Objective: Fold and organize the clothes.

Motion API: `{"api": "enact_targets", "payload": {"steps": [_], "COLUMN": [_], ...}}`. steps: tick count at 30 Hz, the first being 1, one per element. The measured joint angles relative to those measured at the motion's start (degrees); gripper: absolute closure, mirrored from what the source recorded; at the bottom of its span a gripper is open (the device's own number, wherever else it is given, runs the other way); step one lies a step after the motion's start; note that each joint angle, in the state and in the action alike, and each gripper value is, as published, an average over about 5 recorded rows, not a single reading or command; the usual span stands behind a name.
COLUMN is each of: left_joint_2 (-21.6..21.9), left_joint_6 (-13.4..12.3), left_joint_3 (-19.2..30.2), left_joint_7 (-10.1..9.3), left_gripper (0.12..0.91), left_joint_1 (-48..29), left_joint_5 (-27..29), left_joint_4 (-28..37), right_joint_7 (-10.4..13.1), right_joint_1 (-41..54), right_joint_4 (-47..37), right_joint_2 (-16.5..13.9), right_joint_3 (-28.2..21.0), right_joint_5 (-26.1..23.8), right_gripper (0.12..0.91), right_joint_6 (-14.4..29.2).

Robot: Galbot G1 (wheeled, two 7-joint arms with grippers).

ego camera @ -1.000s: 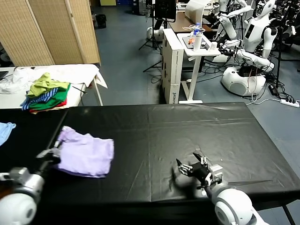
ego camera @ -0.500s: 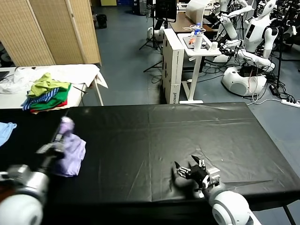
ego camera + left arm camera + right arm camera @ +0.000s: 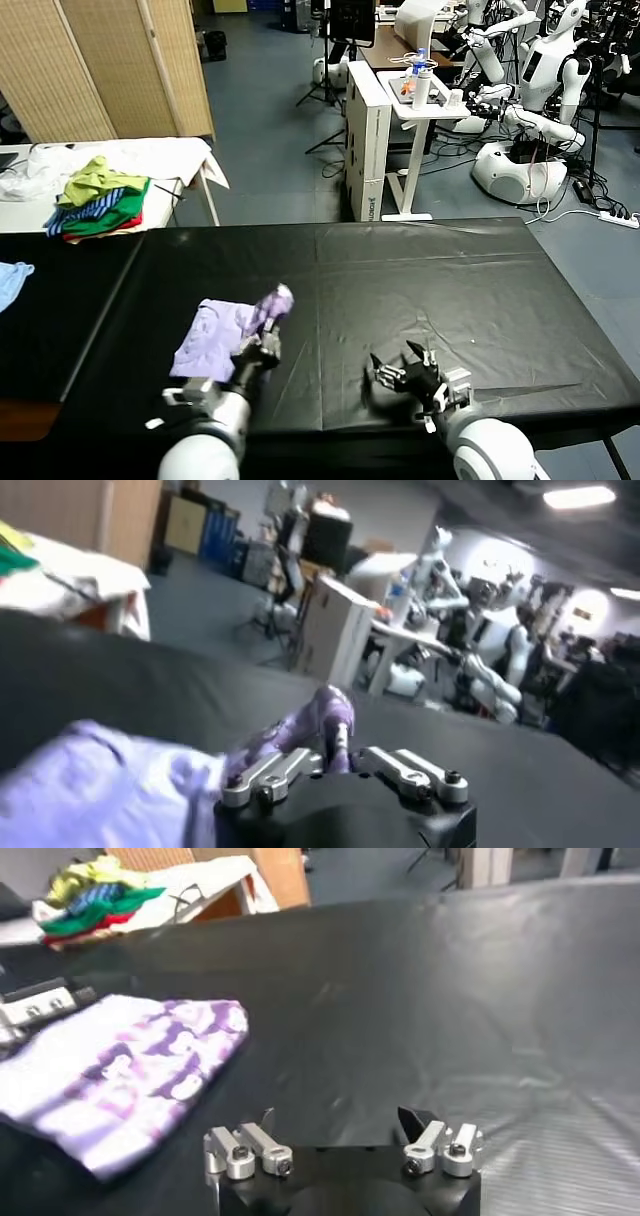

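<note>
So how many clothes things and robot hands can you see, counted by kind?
Lavender T-shirt: 1
Garment pile, green, yellow, striped and red: 1
Light blue cloth: 1
Grippers: 2, the left gripper at the shirt's raised edge, and the right gripper open over the black table
Total: 5

We can read almost nothing here. The white cabinet (image 3: 370,150) behind the counter carries a line of dark vertical lettering low on its side, too small for us to make out. The T-shirt (image 3: 120,1073) shows a purple printed graphic, with no legible words.
</note>
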Motion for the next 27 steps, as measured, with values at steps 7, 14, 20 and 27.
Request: {"api": "enact_targets", "payload": {"steps": [7, 14, 20, 27], "left_joint_2": [1.43, 5.27, 6.29, 6.35], "left_joint_6": [-2.93, -5.02, -5.61, -5.87], "left_joint_3": [-0.37, -5.14, -7.87, -9.13], "left_joint_7": [4.03, 3.89, 3.83, 3.71], "left_gripper": [0.248, 0.125, 0.123, 0.123], "left_joint_1": [0.35, 0.76, 1.91, 2.19], "left_joint_5": [3.78, 4.18, 5.06, 5.9], "left_joint_4": [-1.25, -1.74, -1.58, -1.08], "right_joint_7": [2.39, 4.66, 5.0, 5.12], "right_joint_1": [3.16, 9.43, 15.2, 18.1], "right_joint_4": [-0.73, -3.04, -6.65, -10.22], "right_joint_2": [-1.31, 0.01, 2.95, 6.61], "right_joint_3": [-1.56, -6.37, -11.8, -15.97], "right_joint_5": [11.18, 20.26, 21.11, 20.03], "right_gripper": [0.118, 0.118, 0.118, 0.139], "right_joint_6": [-3.28, -4.38, -4.13, -4.19]}}
